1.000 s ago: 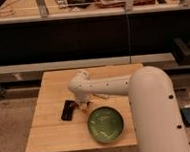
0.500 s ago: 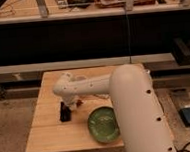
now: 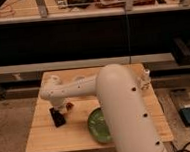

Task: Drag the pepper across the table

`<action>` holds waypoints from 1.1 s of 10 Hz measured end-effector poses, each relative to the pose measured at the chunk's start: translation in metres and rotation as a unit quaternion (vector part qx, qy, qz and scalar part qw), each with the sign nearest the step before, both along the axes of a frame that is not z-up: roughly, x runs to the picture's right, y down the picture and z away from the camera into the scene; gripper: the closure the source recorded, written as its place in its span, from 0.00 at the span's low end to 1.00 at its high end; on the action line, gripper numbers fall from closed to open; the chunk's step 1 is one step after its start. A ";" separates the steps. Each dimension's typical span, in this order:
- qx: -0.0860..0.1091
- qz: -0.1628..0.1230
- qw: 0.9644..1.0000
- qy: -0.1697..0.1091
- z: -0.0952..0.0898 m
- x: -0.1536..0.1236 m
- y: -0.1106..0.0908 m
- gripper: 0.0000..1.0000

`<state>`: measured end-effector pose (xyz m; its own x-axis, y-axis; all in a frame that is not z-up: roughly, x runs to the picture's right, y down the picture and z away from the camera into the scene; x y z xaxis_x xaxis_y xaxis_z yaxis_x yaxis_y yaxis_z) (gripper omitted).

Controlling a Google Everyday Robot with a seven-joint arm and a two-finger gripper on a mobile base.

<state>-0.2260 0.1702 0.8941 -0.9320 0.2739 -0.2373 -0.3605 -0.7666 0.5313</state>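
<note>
The pepper (image 3: 69,106) shows only as a small red spot on the light wooden table (image 3: 46,137), left of the middle. My gripper (image 3: 62,102) hangs at the end of the white arm, pointing down right over that spot and touching or nearly touching it. The arm hides most of the gripper, which is shut; whether it holds the pepper I cannot tell. The arm reaches in from the lower right and covers much of the table's middle.
A flat black phone (image 3: 57,117) lies just below and left of the gripper. A green bowl (image 3: 98,125) sits near the front edge, partly behind the arm. A small white packet (image 3: 145,79) stands at the right back edge. Dark shelving runs behind the table.
The arm has swung left across the table, and the red spot of the pepper has moved left with the gripper. The phone has moved a little left; the bowl has stayed in place.
</note>
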 end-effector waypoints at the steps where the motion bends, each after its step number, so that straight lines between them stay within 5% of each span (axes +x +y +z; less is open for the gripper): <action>1: 0.001 -0.010 1.000 -0.010 -0.005 -0.013 0.002 1.00; 5: -0.002 -0.032 0.998 -0.059 -0.029 -0.061 0.009 1.00; 11: -0.027 -0.029 0.992 -0.120 -0.043 -0.091 0.020 1.00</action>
